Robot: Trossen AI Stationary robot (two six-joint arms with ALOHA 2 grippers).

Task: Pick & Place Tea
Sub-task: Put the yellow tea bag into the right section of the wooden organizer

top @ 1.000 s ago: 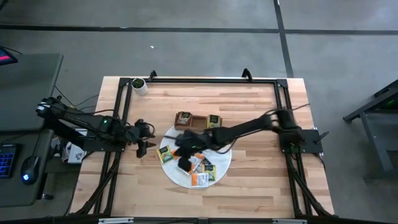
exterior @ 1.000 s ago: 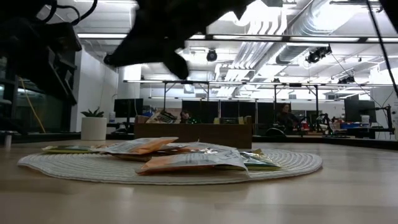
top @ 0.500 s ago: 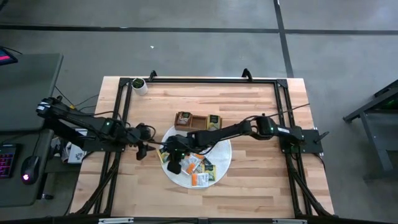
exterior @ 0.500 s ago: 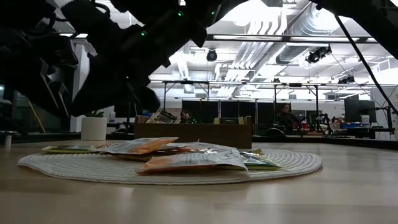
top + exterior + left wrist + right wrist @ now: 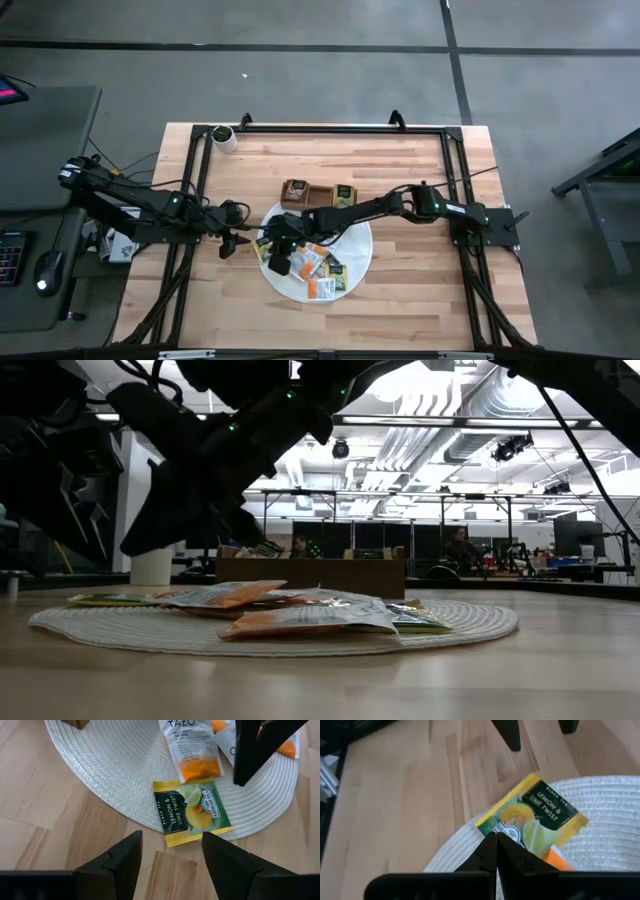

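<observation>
The tea is a heap of small flat packets (image 5: pixel 322 270) on a round white woven mat (image 5: pixel 352 248). A yellow-green lemon and lime packet (image 5: pixel 192 812) lies at the mat's left edge, with one corner over the wood. My right gripper (image 5: pixel 495 837) is shut and slants down, its tips over that packet's near corner (image 5: pixel 506 831). My left gripper (image 5: pixel 171 836) stands open just left of the mat (image 5: pixel 115 775) and points at the same packet with nothing between its fingers. In the low view the packets (image 5: pixel 300 618) lie flat on the mat. My right gripper's shut tips stand at the lemon and lime packet's corner (image 5: pixel 506 831), coming from the table's right and slanting down. I cannot tell whether they touch it or hang just above it. The packet lies flat on the mat.
A brown wooden tray (image 5: pixel 318 194) with a packet in each of its end compartments stands just beyond the mat. A small white pot with a plant (image 5: pixel 224 137) stands at the far left corner. Black frame rails run along the table's left, right and far sides.
My right gripper, shut throughout, has gone down and toward the table's left edge, from over the packets in the middle of the mat to the mat's left edge. The packets have not moved.
</observation>
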